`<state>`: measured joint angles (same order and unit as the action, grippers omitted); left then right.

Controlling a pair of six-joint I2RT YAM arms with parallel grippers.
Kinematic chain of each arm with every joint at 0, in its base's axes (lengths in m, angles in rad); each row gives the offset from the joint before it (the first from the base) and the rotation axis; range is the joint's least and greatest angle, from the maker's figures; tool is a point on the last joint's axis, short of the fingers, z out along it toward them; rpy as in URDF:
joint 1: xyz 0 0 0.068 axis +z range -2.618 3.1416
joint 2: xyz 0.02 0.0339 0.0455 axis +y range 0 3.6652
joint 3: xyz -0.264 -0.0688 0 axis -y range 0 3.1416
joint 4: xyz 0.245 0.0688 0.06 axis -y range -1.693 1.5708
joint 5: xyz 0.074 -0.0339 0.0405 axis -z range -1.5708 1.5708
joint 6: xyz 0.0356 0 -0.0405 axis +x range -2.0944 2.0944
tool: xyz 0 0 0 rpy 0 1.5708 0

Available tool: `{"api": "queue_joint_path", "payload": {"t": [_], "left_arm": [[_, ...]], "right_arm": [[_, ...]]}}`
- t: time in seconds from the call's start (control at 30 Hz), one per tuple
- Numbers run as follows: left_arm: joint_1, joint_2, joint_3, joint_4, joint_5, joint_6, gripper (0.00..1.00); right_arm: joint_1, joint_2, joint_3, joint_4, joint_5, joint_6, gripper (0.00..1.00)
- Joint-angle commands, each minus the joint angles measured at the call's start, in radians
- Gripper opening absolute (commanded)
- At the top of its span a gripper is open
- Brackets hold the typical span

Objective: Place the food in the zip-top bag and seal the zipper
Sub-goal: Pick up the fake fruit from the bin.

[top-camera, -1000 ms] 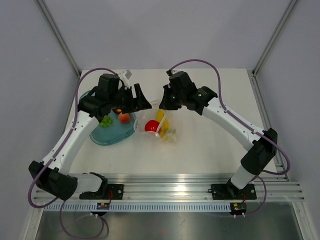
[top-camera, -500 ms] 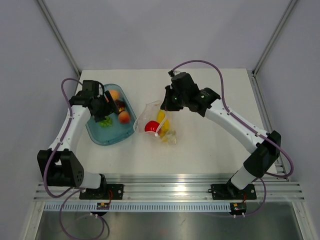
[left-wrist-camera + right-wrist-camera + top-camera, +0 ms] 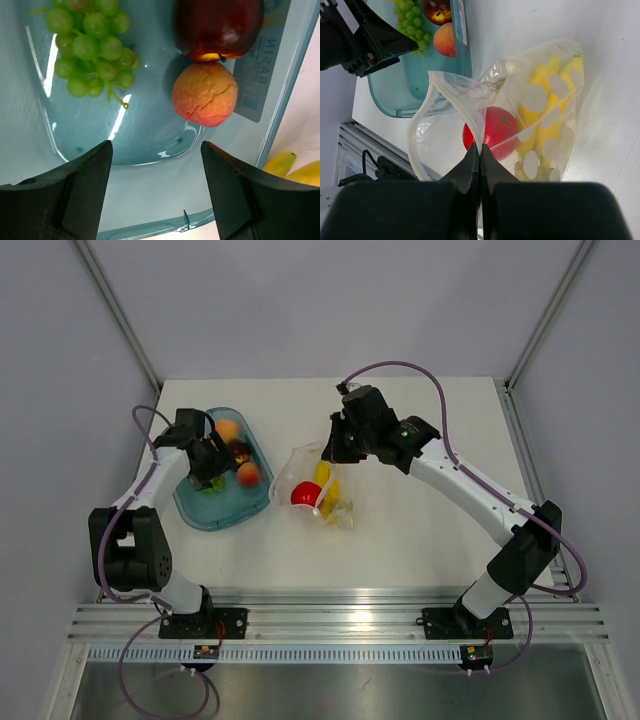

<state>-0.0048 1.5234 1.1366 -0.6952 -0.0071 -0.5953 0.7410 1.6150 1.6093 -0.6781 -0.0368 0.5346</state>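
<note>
The clear zip-top bag [image 3: 322, 492] lies mid-table with its mouth open; a red apple [image 3: 492, 131] and a yellow banana bunch [image 3: 545, 107] are inside. My right gripper [image 3: 480, 146] is shut on the bag's upper mouth edge, where the pale zipper strip [image 3: 420, 125] loops open. My left gripper [image 3: 156, 147] hovers open over the teal tray [image 3: 150, 200], with nothing between its fingers. Ahead of it lie green grapes [image 3: 92, 50], a peach [image 3: 205, 94] and a dark red plum [image 3: 217, 27]. In the top view the left gripper [image 3: 205, 465] partly hides the grapes.
Another orange fruit [image 3: 228, 428] sits at the tray's far end. The tray [image 3: 225, 515] stands left of the bag, a small gap apart. Grey walls and metal posts ring the white table; the rail runs along the near edge.
My left arm has swung back from beside the bag's mouth to over the tray, and its jaws have stayed about as wide open. The right gripper and the bag have barely moved.
</note>
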Motion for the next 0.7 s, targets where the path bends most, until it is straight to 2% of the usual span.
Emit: {"api": "queue_joint_path", "payload": {"t": [0.0,0.13,0.43,0.67], "left_arm": [[-0.003,0.055,0.026,0.100,0.088,0.011,0.76],[-0.011,0.112,0.038,0.128,0.133,0.026,0.81],[-0.021,0.176,0.032,0.186,0.179,0.043,0.85],[-0.029,0.205,0.005,0.252,0.200,0.035,0.98]], "right_arm": [[0.012,-0.017,0.015,0.032,-0.002,-0.012,0.00],[0.012,-0.007,0.020,0.032,-0.006,-0.008,0.00],[0.012,0.002,0.029,0.023,-0.006,-0.007,0.00],[0.014,0.011,0.031,0.026,-0.018,-0.001,0.00]]}}
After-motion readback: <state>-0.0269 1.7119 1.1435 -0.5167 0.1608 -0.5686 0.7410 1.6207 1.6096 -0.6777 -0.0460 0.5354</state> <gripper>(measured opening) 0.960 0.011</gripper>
